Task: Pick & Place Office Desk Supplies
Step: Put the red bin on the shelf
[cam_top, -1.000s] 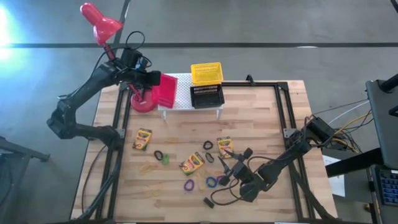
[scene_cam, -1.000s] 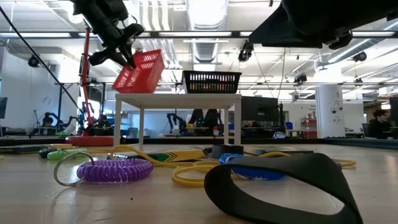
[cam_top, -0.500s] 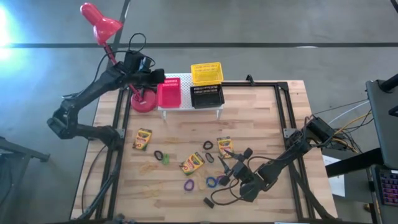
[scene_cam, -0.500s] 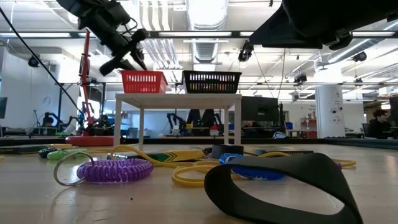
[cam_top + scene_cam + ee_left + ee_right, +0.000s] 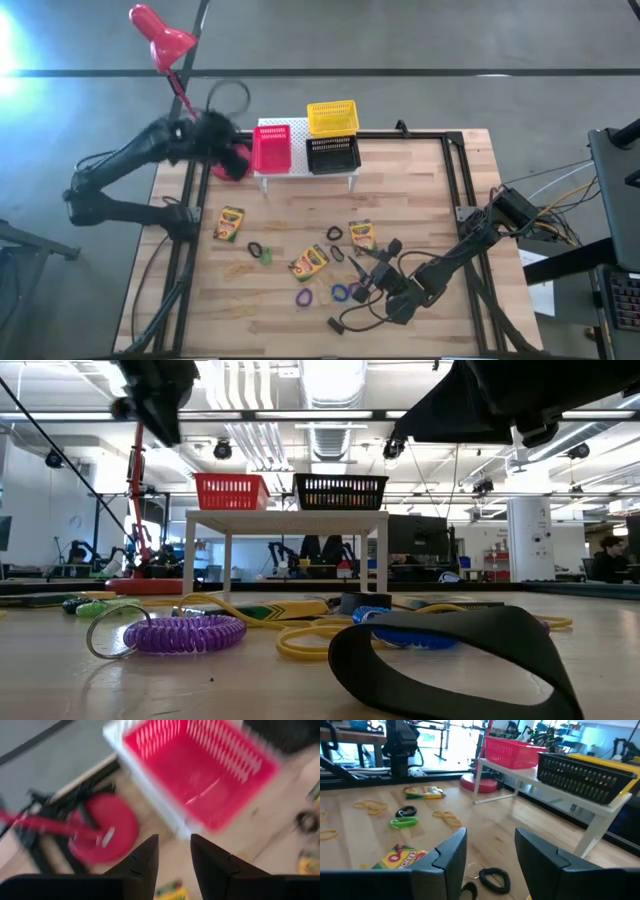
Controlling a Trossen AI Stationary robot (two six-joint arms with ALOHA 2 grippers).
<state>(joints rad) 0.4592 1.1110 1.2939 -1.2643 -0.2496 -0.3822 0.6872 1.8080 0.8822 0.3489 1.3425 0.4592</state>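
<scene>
Three yellow-and-green crayon boxes (image 5: 231,223) (image 5: 309,262) (image 5: 361,235) lie flat on the wooden table. Around them lie black (image 5: 256,247), green (image 5: 266,256), purple (image 5: 303,297) and blue (image 5: 340,292) elastic loops, and tan rubber bands (image 5: 235,270). A small black block (image 5: 335,324) sits near the near edge. My left gripper (image 5: 172,855) is open and hovers left of the red basket (image 5: 271,148), holding nothing. My right gripper (image 5: 490,855) is open and raised over the table, just short of a black loop (image 5: 494,879), touching nothing.
The red basket, a black basket (image 5: 333,154) and a yellow basket (image 5: 332,117) stand on the white perforated rack (image 5: 300,165) at the far edge. The red lamp's base (image 5: 105,827) sits left of the rack, under my left arm. Bare wood lies right of the supplies.
My left gripper carried the tilted red basket onto the rack's left end, set it level, let go, and drew back fast toward the table's left edge. The basket now stands by itself on the rack.
</scene>
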